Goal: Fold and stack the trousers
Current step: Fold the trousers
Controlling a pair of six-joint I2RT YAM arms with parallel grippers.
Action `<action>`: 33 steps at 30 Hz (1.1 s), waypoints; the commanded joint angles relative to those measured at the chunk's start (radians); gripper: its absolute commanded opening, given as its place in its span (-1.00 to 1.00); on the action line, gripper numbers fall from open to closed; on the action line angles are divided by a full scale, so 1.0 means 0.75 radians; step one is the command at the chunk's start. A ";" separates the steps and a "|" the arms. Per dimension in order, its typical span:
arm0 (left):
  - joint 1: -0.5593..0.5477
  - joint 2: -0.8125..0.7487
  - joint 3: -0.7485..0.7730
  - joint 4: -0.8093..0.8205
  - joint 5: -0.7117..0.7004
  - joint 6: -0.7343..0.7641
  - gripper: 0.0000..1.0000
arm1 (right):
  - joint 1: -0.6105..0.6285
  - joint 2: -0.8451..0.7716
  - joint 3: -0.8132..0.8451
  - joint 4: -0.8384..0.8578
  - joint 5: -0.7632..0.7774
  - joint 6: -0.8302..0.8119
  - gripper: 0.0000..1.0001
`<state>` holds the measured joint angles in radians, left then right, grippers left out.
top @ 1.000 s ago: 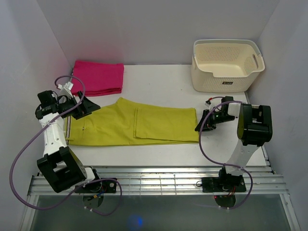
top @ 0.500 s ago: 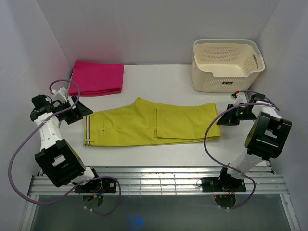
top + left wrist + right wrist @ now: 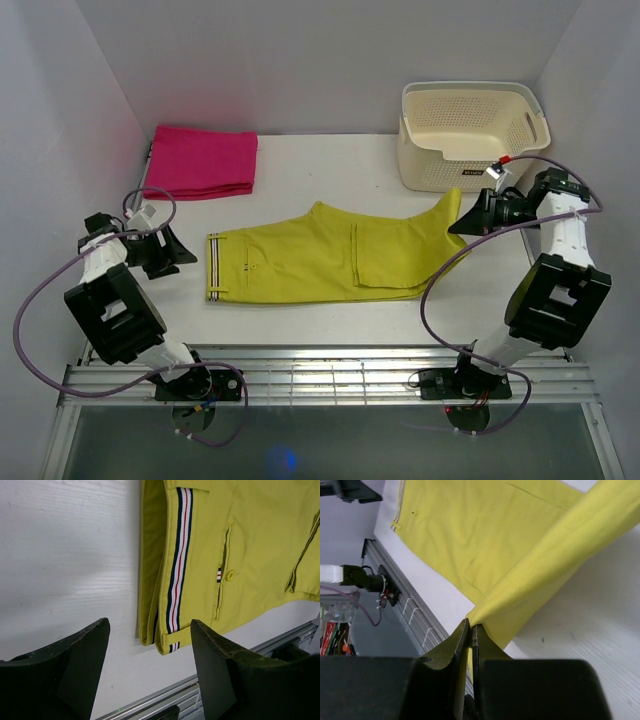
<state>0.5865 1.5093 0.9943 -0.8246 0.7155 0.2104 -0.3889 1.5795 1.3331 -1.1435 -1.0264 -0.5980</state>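
A cream perforated basket (image 3: 470,150) stands at the far right corner of the white table (image 3: 330,165), and the view into it shows only its own latticed walls. A folded magenta-pink cloth (image 3: 203,160) lies at the far left corner. The trousers (image 3: 300,265) lie across the middle of the table with their long axis running left to right. The waist end, with its striped band (image 3: 213,267), points left and the leg ends point right, toward the basket side. Most of the fabric lies flat, but the right tip rises off the table in the right gripper (image 3: 463,221), whose fingers are pinched tight on a fold of lime cloth — the right wrist view shows the jaws closed with fabric between them. The left gripper (image 3: 188,258) sits low beside the waist end, apart from it, spread wide with nothing held. Its wrist view shows the navy, white and red band and a small button (image 3: 230,575) just ahead of the fingers.
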 commanded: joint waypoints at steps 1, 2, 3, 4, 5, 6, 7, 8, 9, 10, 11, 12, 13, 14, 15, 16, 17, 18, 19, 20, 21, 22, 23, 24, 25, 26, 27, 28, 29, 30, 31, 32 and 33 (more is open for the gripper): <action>0.003 0.033 -0.039 -0.017 -0.011 0.067 0.51 | 0.144 -0.108 0.000 0.092 -0.210 0.169 -0.84; 0.001 0.045 -0.049 -0.017 -0.017 0.075 0.48 | 0.181 -0.132 -0.022 0.170 -0.202 0.309 -0.85; 0.001 0.065 -0.066 -0.009 -0.023 0.079 0.44 | 0.264 -0.181 -0.071 0.341 -0.174 0.381 -0.85; 0.003 0.078 -0.068 -0.005 -0.038 0.088 0.42 | 0.307 -0.206 -0.100 0.434 -0.157 0.453 -0.84; 0.003 0.090 -0.072 -0.001 -0.042 0.092 0.41 | 0.348 -0.224 -0.127 0.522 -0.141 0.520 -0.84; 0.001 0.119 -0.082 0.009 -0.046 0.092 0.40 | 0.436 -0.255 -0.153 0.688 -0.111 0.645 -0.84; -0.009 0.139 -0.082 0.011 -0.046 0.092 0.38 | 0.481 -0.263 -0.194 0.759 -0.094 0.699 -0.84; -0.015 0.157 -0.080 0.011 -0.038 0.094 0.37 | 0.577 -0.267 -0.206 0.816 -0.080 0.742 -0.84; -0.019 0.194 -0.072 0.007 -0.017 0.094 0.36 | 0.618 -0.257 -0.213 0.892 -0.047 0.787 -0.84; -0.031 0.209 -0.070 0.007 0.031 0.098 0.35 | 0.659 -0.247 -0.211 0.923 -0.035 0.826 -0.84; -0.039 0.221 -0.066 0.009 0.048 0.100 0.29 | 0.724 -0.237 -0.211 0.950 -0.022 0.846 -0.84; -0.052 0.235 -0.062 0.023 0.058 0.094 0.22 | 0.751 -0.212 -0.209 0.978 -0.008 0.891 -0.84; -0.080 0.266 -0.060 0.036 0.061 0.084 0.14 | 0.778 -0.202 -0.213 1.043 -0.004 0.914 -0.84; -0.091 0.282 -0.058 0.046 0.065 0.071 -0.12 | 0.825 -0.192 -0.211 1.074 0.002 0.936 -0.85; -0.101 0.303 -0.056 0.068 0.059 0.059 -0.25 | 0.848 -0.163 -0.211 1.101 0.006 0.971 -0.85; -0.119 0.343 -0.054 0.083 0.050 0.045 -0.37 | 0.870 -0.149 -0.207 1.154 0.006 0.989 -0.84; -0.125 0.362 -0.050 0.093 0.064 0.028 -0.46 | 0.915 -0.134 -0.201 1.181 0.010 1.008 -0.85; -0.132 0.380 -0.041 0.101 0.079 0.012 -0.50 | 0.936 -0.104 -0.200 1.211 0.018 1.028 -0.84; -0.148 0.393 -0.037 0.105 0.091 0.000 -0.50 | 0.958 -0.089 -0.198 1.240 0.023 1.063 -0.85; -0.158 0.409 -0.029 0.109 0.103 -0.008 -0.51 | 1.003 -0.073 -0.192 1.297 0.027 1.079 -0.84; -0.172 0.413 -0.029 0.120 0.114 -0.031 -0.58 | 1.026 -0.043 -0.190 1.326 0.039 1.098 -0.85; -0.201 0.415 -0.031 0.130 0.110 -0.039 -0.63 | 1.050 -0.028 -0.188 1.361 0.043 1.118 -0.84; -0.217 0.415 -0.037 0.136 0.102 -0.047 -0.68 | 1.093 -0.010 -0.188 1.442 0.045 1.169 -0.84; -0.232 0.415 -0.043 0.152 0.093 -0.053 -0.74 | 1.114 0.027 -0.188 1.485 0.051 1.196 -0.84; -0.260 0.413 -0.049 0.156 0.091 -0.070 -0.88 | 1.136 0.043 -0.188 1.514 0.053 1.224 -0.84; -0.273 0.413 -0.062 0.167 0.087 -0.080 -0.94 | 1.179 0.064 -0.186 1.573 0.053 1.267 -0.84; -0.283 0.413 -0.068 0.181 0.085 -0.090 -0.99 | 1.199 0.103 -0.170 1.624 0.057 1.280 -0.84; -0.299 0.413 -0.072 0.187 0.091 -0.109 -1.00 | 1.218 0.123 -0.160 1.639 0.059 1.288 -0.84; -0.305 0.415 -0.074 0.191 0.097 -0.121 -1.00 | 1.252 0.142 -0.147 1.647 0.064 1.294 -0.84; -0.310 0.419 -0.074 0.193 0.097 -0.133 -1.00 | 1.267 0.174 -0.133 1.659 0.062 1.304 -0.84; -0.310 0.417 -0.076 0.197 0.095 -0.143 -0.98 | 1.281 0.193 -0.109 1.662 0.064 1.305 -0.85; -0.310 0.413 -0.078 0.199 0.095 -0.152 -0.87 | 1.300 0.203 -0.098 1.662 0.070 1.305 -0.85; -0.310 0.405 -0.088 0.212 0.097 -0.152 -0.85 | 1.308 0.229 -0.088 1.666 0.078 1.319 -0.84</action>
<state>0.3592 1.8183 0.9485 -0.7109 0.7780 0.1200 0.5667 1.7367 1.1995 -0.0017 -0.9611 0.3393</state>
